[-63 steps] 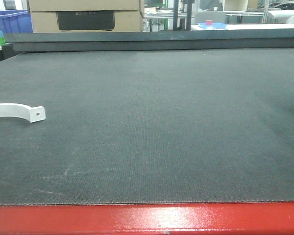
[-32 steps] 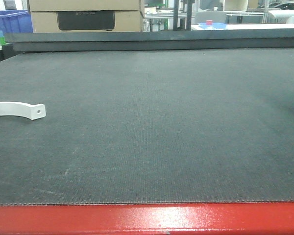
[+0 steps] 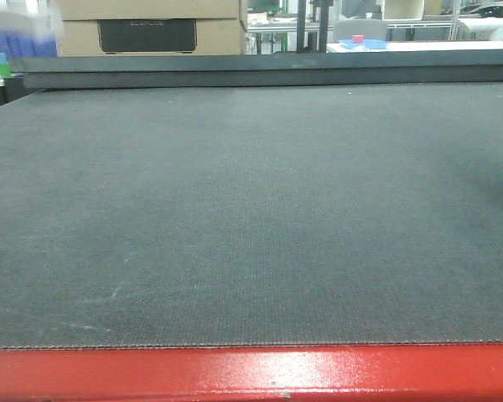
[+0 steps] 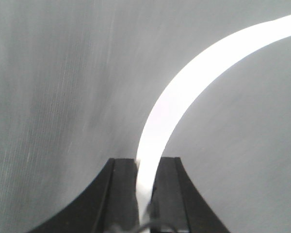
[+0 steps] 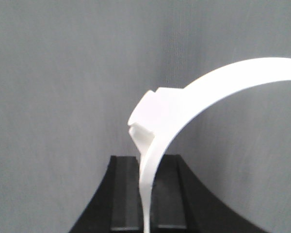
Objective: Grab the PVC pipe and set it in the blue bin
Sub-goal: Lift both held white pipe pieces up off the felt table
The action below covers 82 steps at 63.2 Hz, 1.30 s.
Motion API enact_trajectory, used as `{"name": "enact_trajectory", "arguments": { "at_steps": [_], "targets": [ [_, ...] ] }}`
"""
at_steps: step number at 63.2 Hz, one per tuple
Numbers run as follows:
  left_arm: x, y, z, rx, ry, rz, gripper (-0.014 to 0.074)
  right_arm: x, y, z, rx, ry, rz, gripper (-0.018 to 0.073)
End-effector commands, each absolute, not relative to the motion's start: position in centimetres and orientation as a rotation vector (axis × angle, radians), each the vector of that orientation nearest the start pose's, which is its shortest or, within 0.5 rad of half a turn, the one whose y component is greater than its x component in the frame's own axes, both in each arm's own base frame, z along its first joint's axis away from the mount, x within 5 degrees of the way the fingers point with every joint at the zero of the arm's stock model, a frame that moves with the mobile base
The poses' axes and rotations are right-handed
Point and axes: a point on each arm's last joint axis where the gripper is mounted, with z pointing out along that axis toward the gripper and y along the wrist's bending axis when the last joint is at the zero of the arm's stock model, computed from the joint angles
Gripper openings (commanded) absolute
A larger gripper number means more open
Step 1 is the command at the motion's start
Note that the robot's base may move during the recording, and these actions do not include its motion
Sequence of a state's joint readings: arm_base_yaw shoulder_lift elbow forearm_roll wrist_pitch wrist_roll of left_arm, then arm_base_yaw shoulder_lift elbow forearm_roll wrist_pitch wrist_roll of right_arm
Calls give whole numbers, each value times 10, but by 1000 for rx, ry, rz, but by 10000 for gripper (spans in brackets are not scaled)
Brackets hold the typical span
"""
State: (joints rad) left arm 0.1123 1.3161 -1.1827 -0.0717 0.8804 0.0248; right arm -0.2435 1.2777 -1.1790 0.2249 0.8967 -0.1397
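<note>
We looked across a wide dark mat (image 3: 251,209) with a red front edge (image 3: 251,373). A cardboard box (image 3: 147,25) and a blurred blue bin (image 3: 17,43) stood far behind its left corner, and no pipe lay in that view. Close up, the left gripper (image 4: 146,162) was clamped on one end of the PVC pipe (image 4: 182,97), a white curved band held over the mat. The right gripper (image 5: 148,162) pinched a second white band (image 5: 223,80) the same way. We judged both holds thin and off-centre: a quick swing toward the bin could twist a band loose and drop it short.
</note>
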Motion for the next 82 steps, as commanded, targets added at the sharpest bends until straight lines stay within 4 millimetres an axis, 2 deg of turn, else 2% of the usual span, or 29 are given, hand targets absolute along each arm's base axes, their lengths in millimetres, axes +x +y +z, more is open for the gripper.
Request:
{"name": "enact_trajectory", "arguments": {
  "at_steps": [1, 11, 20, 35, 47, 62, 74, 82],
  "targets": [
    [262, 23, 362, -166, 2343, -71, -111, 249, -47, 378, 179, 2285, 56, -162],
    [247, 22, 371, -174, 2166, -65, -111, 230, -44, 406, 130, 2109, -11, -162],
    [225, 9, 368, -96, 2031, -64, -111, 209, -33, 421, 66, 1997, -40, -162],
    [192, -19, 365, 34, 1842, -137, -111, 181, -12, 403, -16, 1885, -16, -162],
    [162, -20, 387, 51, 1693, -155, -111, 165, -8, 404, -29, 1855, -12, -162],
    [131, -15, 416, 34, 1442, -149, -111, 163, -5, 410, -3, 1833, 49, -162],
    [124, -14, 418, 36, 1429, -151, -111, 145, -3, 419, -21, 1747, 31, -162],
    [124, -15, 415, 41, 1469, -152, -111, 130, -3, 413, -30, 1689, 0, -162]
  ]
}}
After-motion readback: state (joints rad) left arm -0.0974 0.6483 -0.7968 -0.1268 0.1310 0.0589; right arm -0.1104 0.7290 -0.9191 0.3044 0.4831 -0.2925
